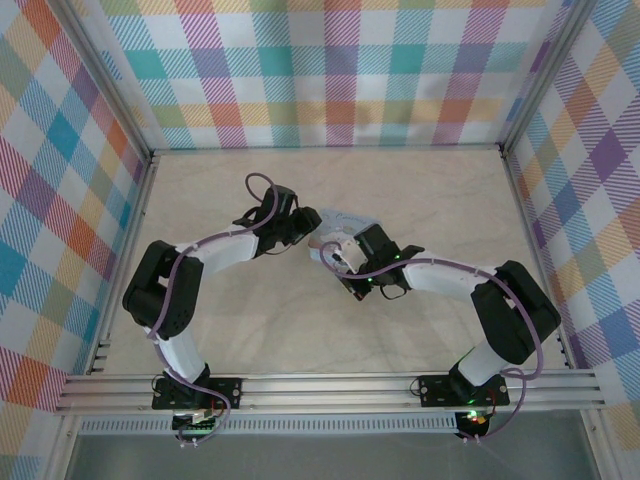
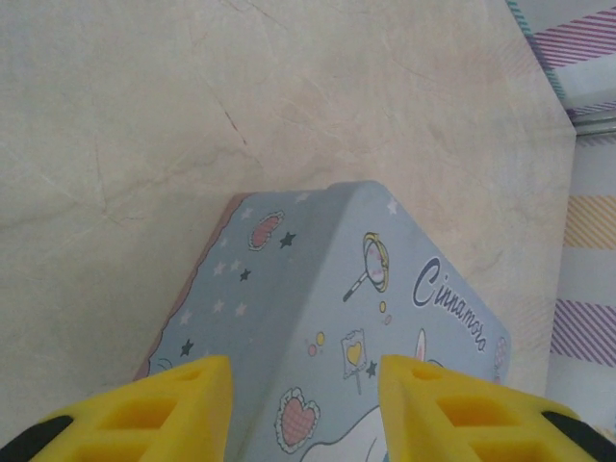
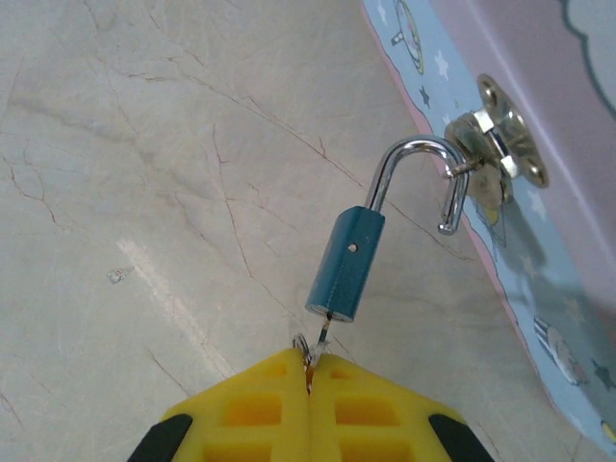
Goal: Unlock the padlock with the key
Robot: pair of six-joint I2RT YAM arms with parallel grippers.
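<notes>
right fingers are pinching shut on the key at their tips | key is sitting in the padlock just ahead | its opened shackle is hooking the latch ahead-right | left fingers are standing spread apart, box lying between and ahead of them

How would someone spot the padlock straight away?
Find the pastel Cinnamoroll box, then the silver hasp on its side. Hooked there is the padlock: the only teal block, with a silver shackle and a key in its base.
</notes>
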